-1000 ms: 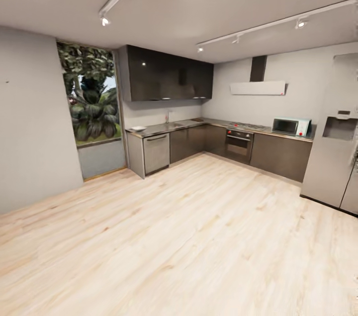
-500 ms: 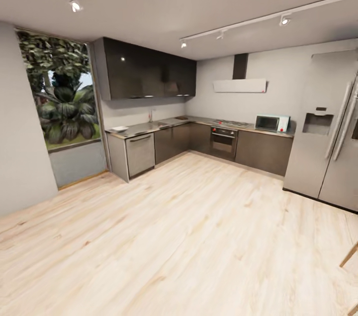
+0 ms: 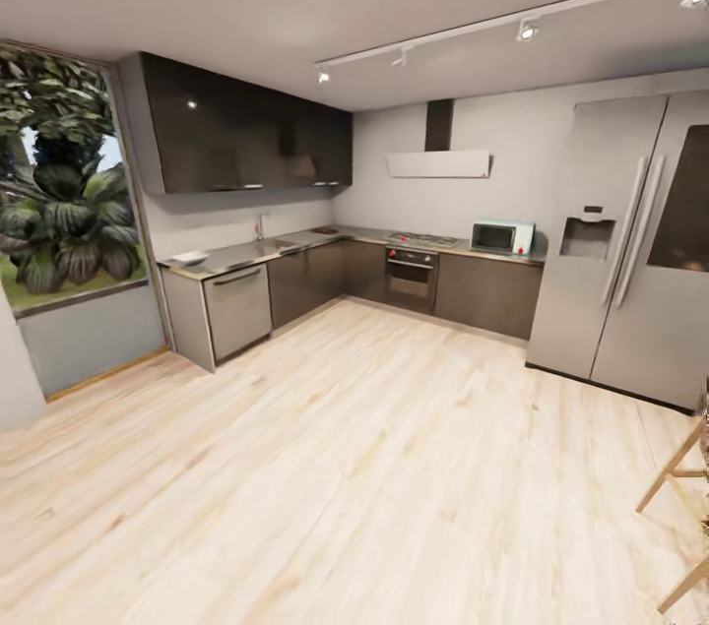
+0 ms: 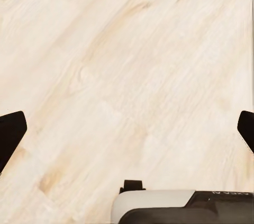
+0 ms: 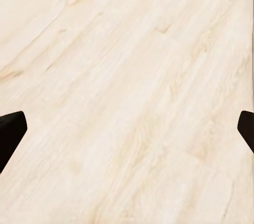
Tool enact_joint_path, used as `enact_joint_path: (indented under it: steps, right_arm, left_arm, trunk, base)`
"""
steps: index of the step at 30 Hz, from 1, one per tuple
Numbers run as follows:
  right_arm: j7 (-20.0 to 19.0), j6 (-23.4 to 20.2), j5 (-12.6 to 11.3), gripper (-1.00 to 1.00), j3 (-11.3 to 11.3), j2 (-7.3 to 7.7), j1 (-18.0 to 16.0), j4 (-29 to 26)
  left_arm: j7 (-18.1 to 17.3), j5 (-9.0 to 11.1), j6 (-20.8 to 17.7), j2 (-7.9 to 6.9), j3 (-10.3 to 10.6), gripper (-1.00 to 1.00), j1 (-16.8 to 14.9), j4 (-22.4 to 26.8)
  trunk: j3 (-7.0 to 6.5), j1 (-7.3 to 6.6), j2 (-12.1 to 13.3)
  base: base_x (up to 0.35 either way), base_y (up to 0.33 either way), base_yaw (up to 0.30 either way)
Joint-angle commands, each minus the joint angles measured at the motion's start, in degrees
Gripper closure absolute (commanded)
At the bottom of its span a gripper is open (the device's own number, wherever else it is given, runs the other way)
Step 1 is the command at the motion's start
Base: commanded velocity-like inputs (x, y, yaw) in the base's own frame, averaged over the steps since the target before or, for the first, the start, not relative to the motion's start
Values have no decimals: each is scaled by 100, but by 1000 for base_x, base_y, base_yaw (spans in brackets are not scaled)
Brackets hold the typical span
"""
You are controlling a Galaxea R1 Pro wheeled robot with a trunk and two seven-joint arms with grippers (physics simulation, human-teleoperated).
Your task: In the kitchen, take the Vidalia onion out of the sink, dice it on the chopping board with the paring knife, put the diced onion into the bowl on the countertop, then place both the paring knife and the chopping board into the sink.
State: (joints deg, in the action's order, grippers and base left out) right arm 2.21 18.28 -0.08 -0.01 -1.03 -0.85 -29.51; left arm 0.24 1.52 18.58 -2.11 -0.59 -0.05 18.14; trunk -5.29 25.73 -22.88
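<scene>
The kitchen (image 3: 325,241) occupies the far corner of the room. An L-shaped countertop (image 3: 246,254) runs under dark upper cabinets (image 3: 246,138), with the bowl (image 3: 189,258) at its near end and the sink faucet (image 3: 261,225) beyond. Light wood floor (image 3: 354,448) lies open between camera and cabinets. Refrigerator (image 3: 630,241) stands at right; wooden legs (image 3: 679,487) intrude at the right edge. Left gripper (image 4: 127,134) and right gripper (image 5: 127,134) hang above the floor, fingers spread wide, holding nothing.

No text, label or number is legible anywhere.
</scene>
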Motion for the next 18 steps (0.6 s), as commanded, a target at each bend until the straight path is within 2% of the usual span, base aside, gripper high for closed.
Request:
enact_joint_path:
  steps: [1,10,18]
  right_arm:
    - [17,18,0,-100,1,-2,-3,7]
    - [21,27,0,-100,1,-2,-3,7]
    - [25,34,0,-100,1,-3,-3,0]
  left_arm:
    - [3,15,16,0,-2,-100,-2,-3]
    - [3,15,21,0,-2,-100,-2,-3]
    - [2,15,23,0,-2,-100,0,-1]
  trunk:
    - [8,5,-3]
    - [58,5,-3]
    - [67,5,-3]
  base:
    - [326,0,-226]
    - [326,0,-207]
    - [326,0,-38]
